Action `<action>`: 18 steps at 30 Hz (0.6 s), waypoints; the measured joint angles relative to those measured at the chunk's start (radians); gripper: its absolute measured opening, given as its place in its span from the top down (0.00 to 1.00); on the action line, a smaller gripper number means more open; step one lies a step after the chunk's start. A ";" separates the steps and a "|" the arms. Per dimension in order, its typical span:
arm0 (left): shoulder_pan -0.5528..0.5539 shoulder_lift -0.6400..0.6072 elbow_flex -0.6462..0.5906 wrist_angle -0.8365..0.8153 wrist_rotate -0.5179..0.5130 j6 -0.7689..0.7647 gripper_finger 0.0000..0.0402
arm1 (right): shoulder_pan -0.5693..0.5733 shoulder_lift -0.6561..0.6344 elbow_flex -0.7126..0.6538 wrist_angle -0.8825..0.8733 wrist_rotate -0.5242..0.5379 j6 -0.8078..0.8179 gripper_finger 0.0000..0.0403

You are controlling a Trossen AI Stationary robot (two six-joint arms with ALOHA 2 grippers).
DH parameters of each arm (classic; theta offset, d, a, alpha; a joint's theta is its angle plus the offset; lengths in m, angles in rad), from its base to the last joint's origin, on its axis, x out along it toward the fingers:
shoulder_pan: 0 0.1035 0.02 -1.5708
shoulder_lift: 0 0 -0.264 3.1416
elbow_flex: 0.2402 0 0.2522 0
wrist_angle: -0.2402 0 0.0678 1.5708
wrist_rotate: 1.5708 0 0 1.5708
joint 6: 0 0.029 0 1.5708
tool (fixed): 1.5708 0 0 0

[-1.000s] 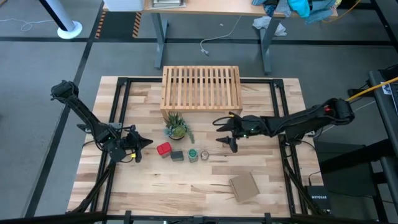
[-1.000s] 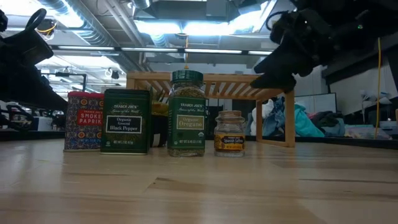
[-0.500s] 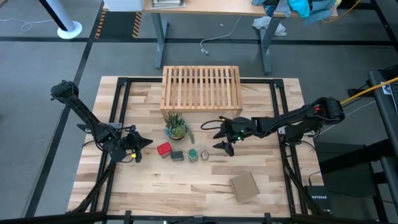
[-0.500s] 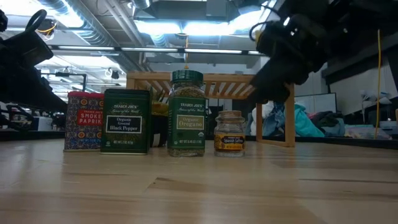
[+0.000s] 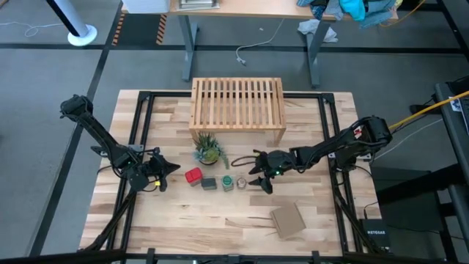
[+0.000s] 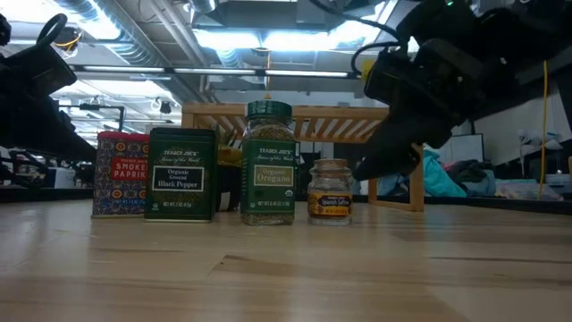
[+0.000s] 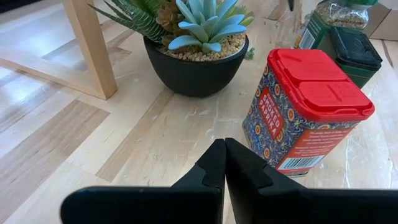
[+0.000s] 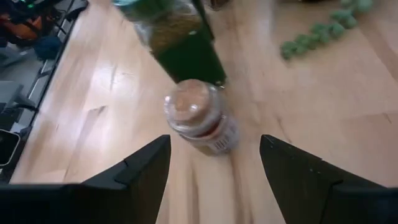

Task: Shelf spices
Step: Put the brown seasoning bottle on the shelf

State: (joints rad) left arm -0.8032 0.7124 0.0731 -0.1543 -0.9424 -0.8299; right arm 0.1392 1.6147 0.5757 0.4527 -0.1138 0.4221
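The butcher-block surface point(image 5: 176, 213) carries the shelf point(image 5: 237, 103), a potted plant point(image 5: 208, 149), four spices point(image 5: 216, 180) in a row, and a cardboard piece point(image 5: 287, 220).

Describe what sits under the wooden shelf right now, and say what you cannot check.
Through the shelf slats, only bare table shows. In the low view, the four spices standing in front cover part of that space, so it cannot be fully checked.

Right gripper point(image 5: 256, 172), spread wide, just beside tiny clear jar point(image 5: 241, 182).
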 joint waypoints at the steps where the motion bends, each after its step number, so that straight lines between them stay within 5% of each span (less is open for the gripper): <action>1: 0.000 0.000 0.000 0.000 0.000 0.000 0.99 | 0.010 0.006 0.000 0.012 0.020 -0.001 0.37; 10: 0.000 0.000 0.000 -0.002 0.000 0.000 0.99 | 0.078 0.092 0.034 0.022 0.173 -0.003 0.37; 18: 0.000 0.000 0.000 -0.005 0.020 0.000 0.99 | 0.090 0.227 0.141 0.007 0.165 -0.011 0.37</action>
State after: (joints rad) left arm -0.8032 0.7127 0.0734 -0.1593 -0.9224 -0.8295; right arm 0.2295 1.8413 0.7172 0.4599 0.0509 0.4110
